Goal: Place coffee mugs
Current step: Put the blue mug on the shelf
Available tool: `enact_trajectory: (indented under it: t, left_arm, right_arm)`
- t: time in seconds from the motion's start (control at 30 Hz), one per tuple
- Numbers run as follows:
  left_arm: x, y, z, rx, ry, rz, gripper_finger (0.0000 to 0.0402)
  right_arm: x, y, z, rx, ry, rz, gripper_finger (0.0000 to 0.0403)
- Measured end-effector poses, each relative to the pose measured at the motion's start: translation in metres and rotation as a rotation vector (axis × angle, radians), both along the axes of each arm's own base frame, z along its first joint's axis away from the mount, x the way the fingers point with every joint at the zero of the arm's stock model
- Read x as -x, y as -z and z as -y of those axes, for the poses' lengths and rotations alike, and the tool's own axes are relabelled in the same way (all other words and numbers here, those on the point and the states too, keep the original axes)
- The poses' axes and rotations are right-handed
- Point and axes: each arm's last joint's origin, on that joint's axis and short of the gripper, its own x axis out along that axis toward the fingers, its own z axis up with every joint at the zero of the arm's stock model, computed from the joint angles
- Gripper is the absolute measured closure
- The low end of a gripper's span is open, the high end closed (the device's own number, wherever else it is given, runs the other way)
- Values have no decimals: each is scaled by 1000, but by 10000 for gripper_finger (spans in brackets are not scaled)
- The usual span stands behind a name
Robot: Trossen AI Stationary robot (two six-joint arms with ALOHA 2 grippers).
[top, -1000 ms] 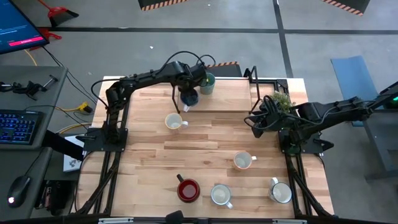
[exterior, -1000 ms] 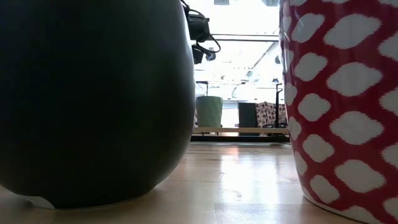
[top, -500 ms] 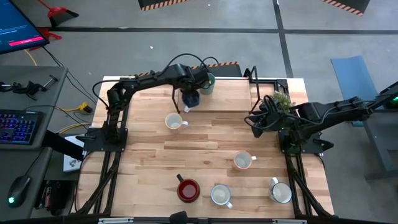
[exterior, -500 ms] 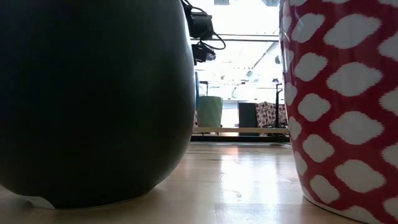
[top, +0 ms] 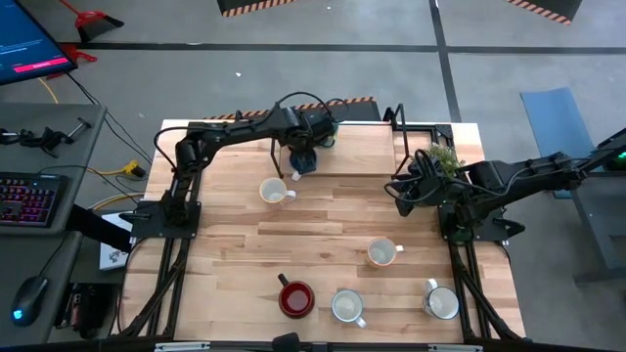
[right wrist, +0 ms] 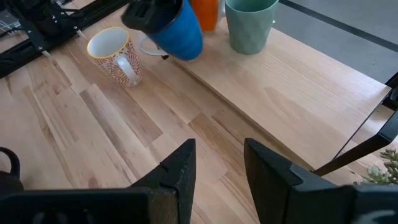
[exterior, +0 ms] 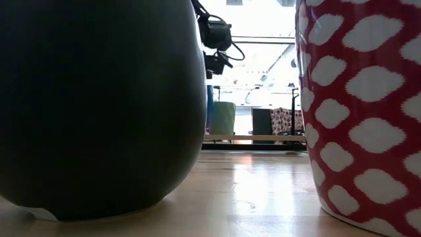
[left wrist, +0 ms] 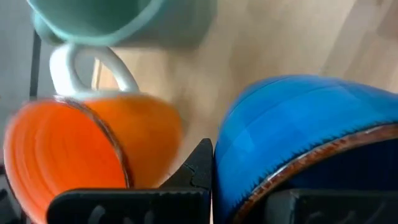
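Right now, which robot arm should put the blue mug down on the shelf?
The left. Its fingers already grip the blue mug at the raised shelf, near the teal mug and orange mug. The right gripper waits empty, farther off.

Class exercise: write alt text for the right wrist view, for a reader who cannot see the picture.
The left end effector holds a blue mug tilted above a raised wooden shelf, close to an orange mug and a teal-green mug standing there. A white patterned mug stands on the table below. The right end effector waits open in the foreground.
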Motion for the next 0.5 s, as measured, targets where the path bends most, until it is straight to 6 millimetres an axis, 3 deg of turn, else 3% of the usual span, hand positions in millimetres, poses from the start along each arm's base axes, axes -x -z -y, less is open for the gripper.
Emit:
enact_trajectory:
  t: [0.5]
  left_arm:
    - [0, 2, -2, -1, 19, -15, 396]
  right_arm:
    - [-1, 0, 0, -5, 1, 8, 288]
